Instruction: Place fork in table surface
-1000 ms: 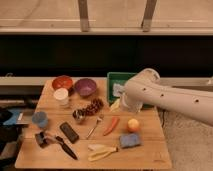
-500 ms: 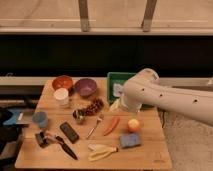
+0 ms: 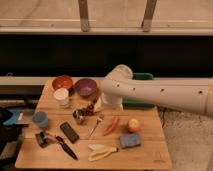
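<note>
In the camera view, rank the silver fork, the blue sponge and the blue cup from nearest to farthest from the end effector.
The end effector hangs over the back middle of the wooden table.
1. slim silver metal fork, just in front of it
2. blue rectangular sponge, front right
3. blue round cup, far left edge

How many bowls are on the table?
2. An orange bowl at the back left and a purple bowl just right of it. The arm may hide more; the gripper hangs right of the purple bowl.

Dim warm light, soft blur throughout, gripper point(image 3: 111, 101) indistinct above the table surface point(image 3: 146, 151)
</note>
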`<state>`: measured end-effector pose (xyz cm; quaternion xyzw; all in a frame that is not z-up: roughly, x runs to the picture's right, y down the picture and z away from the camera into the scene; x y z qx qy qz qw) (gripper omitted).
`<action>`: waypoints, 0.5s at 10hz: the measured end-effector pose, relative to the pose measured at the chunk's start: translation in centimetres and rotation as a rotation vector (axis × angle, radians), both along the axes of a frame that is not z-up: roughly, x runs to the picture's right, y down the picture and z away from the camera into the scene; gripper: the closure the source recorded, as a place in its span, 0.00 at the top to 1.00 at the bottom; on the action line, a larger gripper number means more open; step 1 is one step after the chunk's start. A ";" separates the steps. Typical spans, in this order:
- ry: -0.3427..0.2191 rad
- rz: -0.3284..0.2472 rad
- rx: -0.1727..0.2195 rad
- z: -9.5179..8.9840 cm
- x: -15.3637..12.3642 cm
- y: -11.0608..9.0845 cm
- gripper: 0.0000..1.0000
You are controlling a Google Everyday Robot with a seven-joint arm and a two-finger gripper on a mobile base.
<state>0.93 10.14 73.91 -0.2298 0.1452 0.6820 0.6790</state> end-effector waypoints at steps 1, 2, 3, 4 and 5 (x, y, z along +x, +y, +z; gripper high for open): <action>-0.033 -0.034 -0.004 0.6 -1.1 0.2 0.80; -0.056 -0.052 -0.004 0.9 -1.8 0.2 0.80; -0.062 -0.056 -0.004 1.0 -2.0 0.3 0.80; -0.061 -0.054 -0.003 1.0 -1.9 0.2 0.80; -0.061 -0.056 -0.003 1.1 -1.9 0.2 0.80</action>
